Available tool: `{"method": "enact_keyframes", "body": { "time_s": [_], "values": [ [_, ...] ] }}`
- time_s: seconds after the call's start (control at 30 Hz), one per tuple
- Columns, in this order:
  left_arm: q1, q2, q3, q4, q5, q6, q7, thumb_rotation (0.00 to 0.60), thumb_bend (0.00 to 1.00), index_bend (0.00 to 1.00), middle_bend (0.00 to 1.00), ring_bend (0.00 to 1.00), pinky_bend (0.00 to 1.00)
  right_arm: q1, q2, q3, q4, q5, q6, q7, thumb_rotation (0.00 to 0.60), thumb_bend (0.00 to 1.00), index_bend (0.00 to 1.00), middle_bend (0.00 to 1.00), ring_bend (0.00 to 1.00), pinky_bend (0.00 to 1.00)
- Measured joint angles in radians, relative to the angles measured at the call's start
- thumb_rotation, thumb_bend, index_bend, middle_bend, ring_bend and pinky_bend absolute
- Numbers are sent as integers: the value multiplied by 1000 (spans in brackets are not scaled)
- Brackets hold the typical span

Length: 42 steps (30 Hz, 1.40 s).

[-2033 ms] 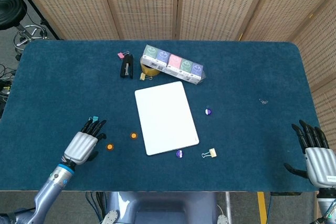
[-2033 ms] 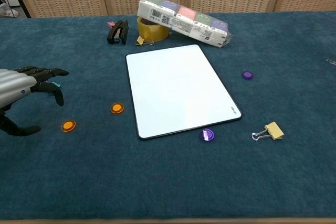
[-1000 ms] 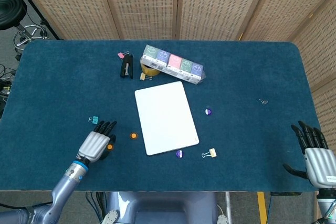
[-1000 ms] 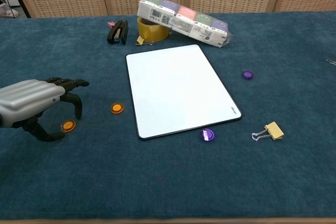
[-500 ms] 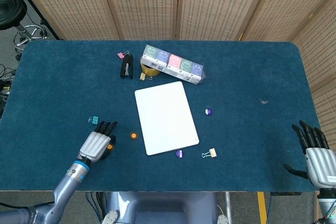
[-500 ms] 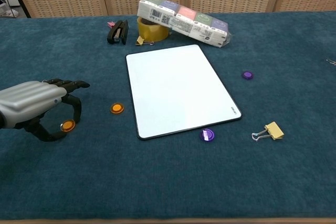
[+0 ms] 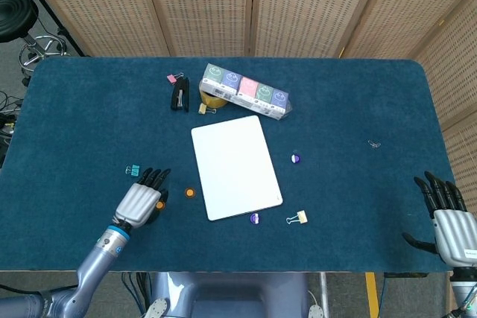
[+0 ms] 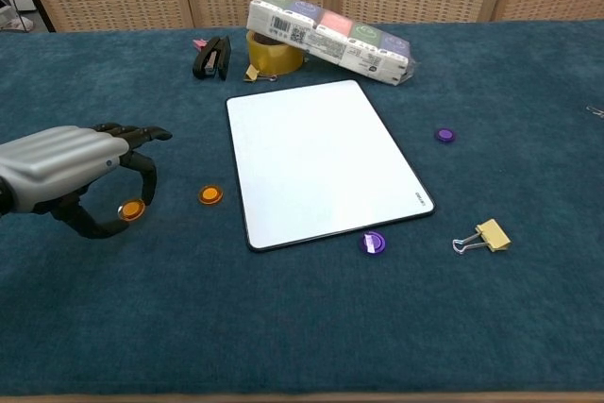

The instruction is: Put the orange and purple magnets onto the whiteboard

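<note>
Though print unreadable, barcode label on tissue pack nr whiteboard.

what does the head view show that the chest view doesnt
Only the head view shows the right hand, fingers spread at the table's near right corner, and the teal clip beyond the left hand.

Both views show the orange magnet pinched in the left hand, but only the chest view shows it tilted, apparently off the cloth, and the tape roll plainly.

Both show the whiteboard, still bare, the second orange magnet beside it, two purple magnets, the stapler, the tissue pack and the yellow binder clip.
</note>
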Motion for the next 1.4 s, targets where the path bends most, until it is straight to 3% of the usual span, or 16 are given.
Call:
{"method": "enact_keyframes", "body": {
  "time_s": [0.43,0.87,1.0,1.1,1.4],
  "values": [
    [-134,-73,-78,-73,-57,-45,186,600,335,519,0,0,0,4,1,1,2,10,-12,2,600,0,0,0,0,0],
    [-248,-224,-136,37,-241,-80,254,600,333,503,0,0,0,10,-1,4,9,22,-26,6,600,0,0,0,0,0],
    [-264,-245,-137,55,-268,-74,245,600,275,282,0,0,0,11,-1,4,10,25,-29,5,600,0,0,0,0,0],
    [-265,-247,-133,58,-265,-65,231,600,246,183,0,0,0,11,-2,2,9,24,-30,4,600,0,0,0,0,0],
    [-244,-198,-124,20,-312,1,227,600,245,337,0,0,0,9,0,1,5,19,-25,7,600,0,0,0,0,0]
  ]
}}
